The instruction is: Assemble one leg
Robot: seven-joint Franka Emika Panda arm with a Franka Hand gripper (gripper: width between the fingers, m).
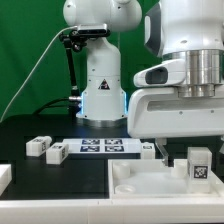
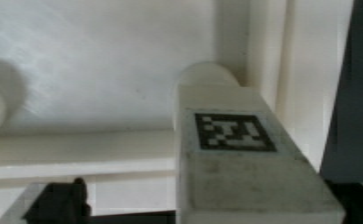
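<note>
A tagged leg (image 1: 199,164) stands upright on the white panel (image 1: 135,180) at four o'clock in the exterior view. The pincer (image 1: 156,150) hangs at its twelve o'clock. It is released. Two more legs (image 1: 46,150) lie on the black worktop (image 1: 70,175) at eight o'clock.

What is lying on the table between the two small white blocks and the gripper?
The marker board lies between the small white blocks and the gripper, seen in the exterior view.
</note>
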